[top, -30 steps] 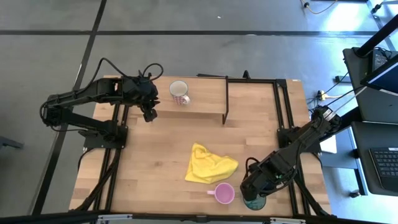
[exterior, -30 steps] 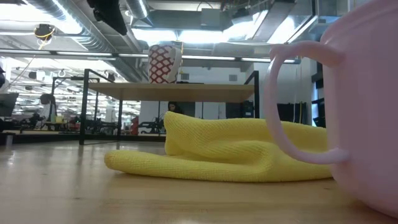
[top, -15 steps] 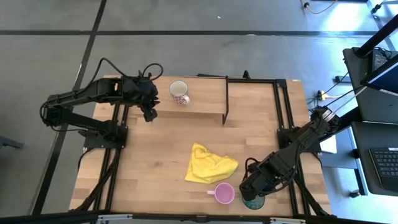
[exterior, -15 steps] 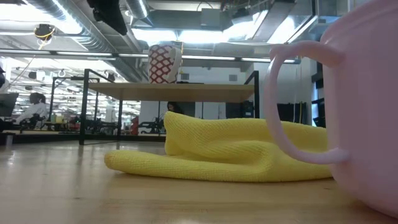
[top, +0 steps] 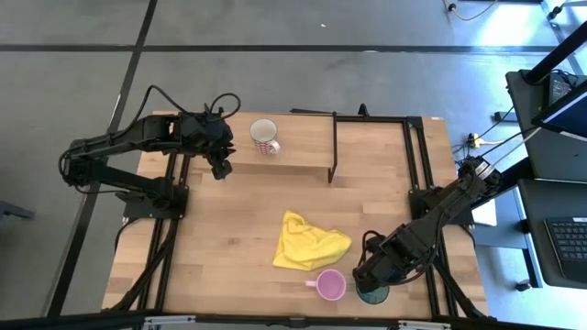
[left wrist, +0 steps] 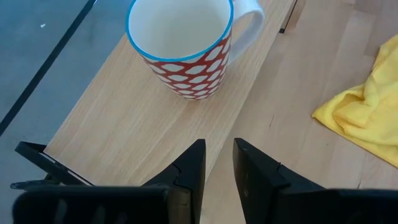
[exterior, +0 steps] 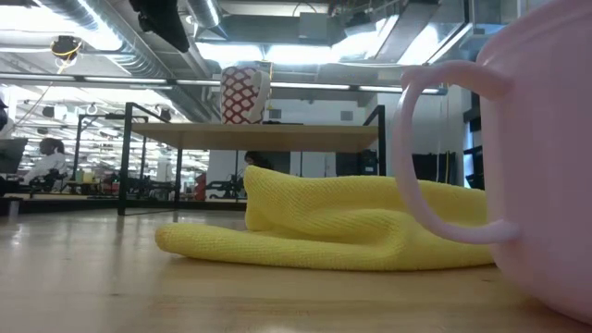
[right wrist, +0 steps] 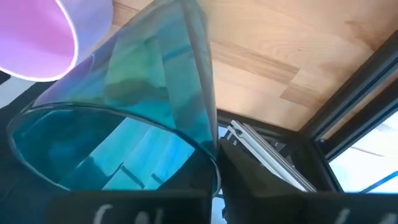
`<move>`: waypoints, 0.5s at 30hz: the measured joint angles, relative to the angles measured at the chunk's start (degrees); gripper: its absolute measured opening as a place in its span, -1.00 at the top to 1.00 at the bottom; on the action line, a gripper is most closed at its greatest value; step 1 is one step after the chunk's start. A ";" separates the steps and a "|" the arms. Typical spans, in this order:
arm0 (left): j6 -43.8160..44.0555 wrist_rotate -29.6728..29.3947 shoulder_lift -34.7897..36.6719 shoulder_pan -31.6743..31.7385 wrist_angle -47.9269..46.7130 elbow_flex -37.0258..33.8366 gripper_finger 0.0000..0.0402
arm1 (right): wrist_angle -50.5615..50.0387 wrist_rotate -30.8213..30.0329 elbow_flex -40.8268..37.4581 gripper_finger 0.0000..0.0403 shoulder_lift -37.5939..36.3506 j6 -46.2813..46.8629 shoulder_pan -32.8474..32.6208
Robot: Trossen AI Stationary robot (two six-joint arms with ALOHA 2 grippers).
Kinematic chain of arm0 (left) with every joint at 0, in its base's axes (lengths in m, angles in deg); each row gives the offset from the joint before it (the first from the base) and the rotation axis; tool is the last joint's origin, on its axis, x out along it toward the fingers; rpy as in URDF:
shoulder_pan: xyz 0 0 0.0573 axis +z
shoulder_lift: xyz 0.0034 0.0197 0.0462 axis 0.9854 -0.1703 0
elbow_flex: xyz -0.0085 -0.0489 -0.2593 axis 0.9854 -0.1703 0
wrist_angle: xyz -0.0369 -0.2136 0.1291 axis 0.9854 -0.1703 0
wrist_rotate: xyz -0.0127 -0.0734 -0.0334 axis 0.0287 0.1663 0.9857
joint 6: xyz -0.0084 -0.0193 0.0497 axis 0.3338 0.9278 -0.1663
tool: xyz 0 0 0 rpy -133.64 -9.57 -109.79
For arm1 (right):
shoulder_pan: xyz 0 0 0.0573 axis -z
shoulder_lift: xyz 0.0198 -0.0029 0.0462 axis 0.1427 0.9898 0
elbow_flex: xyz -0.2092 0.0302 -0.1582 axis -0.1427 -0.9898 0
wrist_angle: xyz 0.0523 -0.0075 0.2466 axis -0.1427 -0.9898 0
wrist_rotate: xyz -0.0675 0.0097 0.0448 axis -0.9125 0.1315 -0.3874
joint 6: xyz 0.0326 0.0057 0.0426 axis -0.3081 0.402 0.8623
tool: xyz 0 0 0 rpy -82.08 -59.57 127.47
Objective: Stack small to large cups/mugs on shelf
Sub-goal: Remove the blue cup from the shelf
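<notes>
On the light-wood tabletop [top: 229, 238] a crumpled yellow cloth [top: 310, 243] lies near the middle, with the low wooden shelf [top: 303, 142] along the far edge carrying the red-and-white patterned mug [top: 265, 136]. The left gripper [top: 220, 168] hovers just beside the shelf's left end, its fingers [left wrist: 189, 171] close together around nothing. At the near right edge the right gripper [top: 370, 280] clasps the teal tumbler [right wrist: 124, 134], just beside the pink mug [top: 330, 285].

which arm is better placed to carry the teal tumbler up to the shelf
The right. Its claw is already at the teal tumbler beside the pink mug. The left claw sits by the patterned mug on the shelf, far from the tumbler.
</notes>
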 joint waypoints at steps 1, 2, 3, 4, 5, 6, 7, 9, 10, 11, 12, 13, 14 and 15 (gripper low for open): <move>0.00 0.00 0.01 0.01 0.00 0.00 0.62 | -0.04 0.00 0.00 0.88 0.00 0.01 0.00; 0.00 0.02 0.01 -0.01 0.00 0.00 0.62 | -0.05 0.01 0.00 0.85 0.00 0.04 0.02; 0.00 0.00 0.00 -0.01 0.00 -0.01 0.62 | -0.12 0.04 0.00 0.84 0.00 0.09 0.00; 0.00 0.01 0.00 0.01 0.00 0.00 0.62 | -0.27 0.11 0.00 0.83 0.00 0.09 0.02; 0.00 0.00 0.01 0.01 0.02 0.00 0.62 | -0.43 0.25 0.02 0.82 0.00 0.13 0.02; 0.00 0.00 0.01 -0.01 0.00 0.00 0.62 | -0.40 0.21 0.02 0.82 0.00 0.13 0.02; 0.00 0.00 -0.01 -0.01 0.00 0.00 0.62 | -0.39 0.24 0.02 0.82 0.00 0.13 0.02; 0.00 0.00 0.00 0.00 0.00 0.00 0.62 | -0.39 0.24 0.02 0.83 0.00 0.11 0.02; 0.00 0.00 -0.01 0.01 0.00 -0.01 0.62 | -0.39 0.25 0.02 0.84 0.00 0.10 0.02; 0.00 0.00 0.00 0.01 0.00 0.00 0.62 | -0.39 0.25 0.02 0.85 0.00 0.09 0.01; -0.02 0.00 0.01 0.01 0.00 0.00 0.62 | -0.39 0.24 0.02 0.85 0.00 0.09 0.01; -0.02 0.00 0.01 0.01 0.00 0.00 0.62 | -0.39 0.25 0.02 0.85 0.00 0.04 0.02; -0.02 0.00 -0.01 -0.01 0.00 0.00 0.62 | -0.39 0.25 0.02 0.85 0.00 0.00 0.02; -0.03 0.00 0.00 0.01 0.00 -0.01 0.62 | -0.39 0.35 0.02 0.85 0.00 -0.09 0.02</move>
